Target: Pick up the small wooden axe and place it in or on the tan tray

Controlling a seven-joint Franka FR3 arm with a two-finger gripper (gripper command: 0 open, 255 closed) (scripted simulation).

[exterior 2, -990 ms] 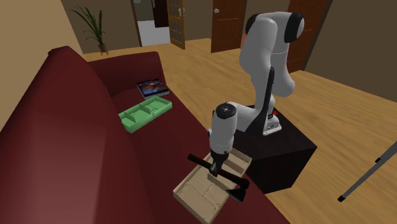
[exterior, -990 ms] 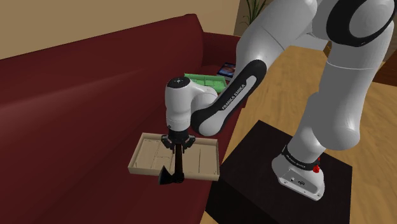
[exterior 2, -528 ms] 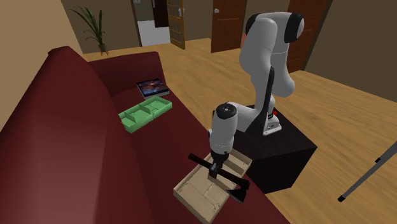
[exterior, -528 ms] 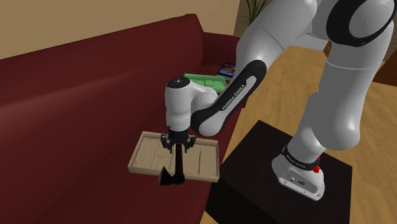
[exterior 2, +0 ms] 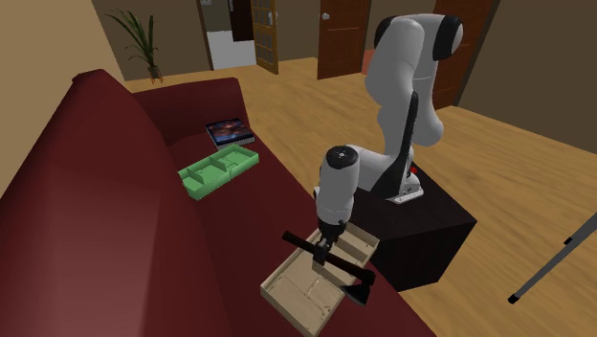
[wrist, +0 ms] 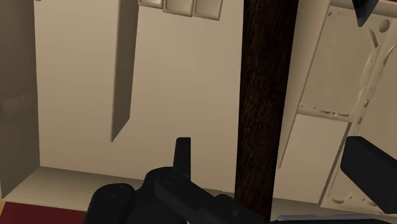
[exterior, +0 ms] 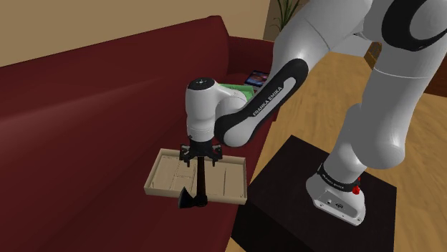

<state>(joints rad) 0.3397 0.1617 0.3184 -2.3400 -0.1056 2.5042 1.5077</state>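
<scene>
- Black gripper (exterior: 200, 159) pointing straight down, low above the tan tray (exterior: 152, 172)
- Fingers (wrist: 182, 153) spread wide in the wrist view, one on each side of the axe handle with a gap at both sides; nothing clasped
- Small axe (exterior: 203, 183) apart from the fingers, lying across the tray: dark brown, wood-grained handle over the tray's floor and dividers, black head past the tray's rim on the side nearer the shoulder camera
- In the second exterior view, handle end of the axe toward the sofa's back, head toward the sofa's front edge, close to the stand
- Tray shallow, open-topped, with low inner partitions, flat on the seat of the dark red sofa (exterior: 86, 143), just beside the dark box stand (exterior: 315, 207)
- Further along the seat, well apart from the tan tray: a green divided tray (exterior 2: 218, 170) and, just beyond it, a book with a dark picture cover (exterior 2: 230, 131)
- Wood floor (exterior 2: 517, 172) around the stand; potted plant (exterior 2: 143, 43) beyond the sofa's far end
</scene>
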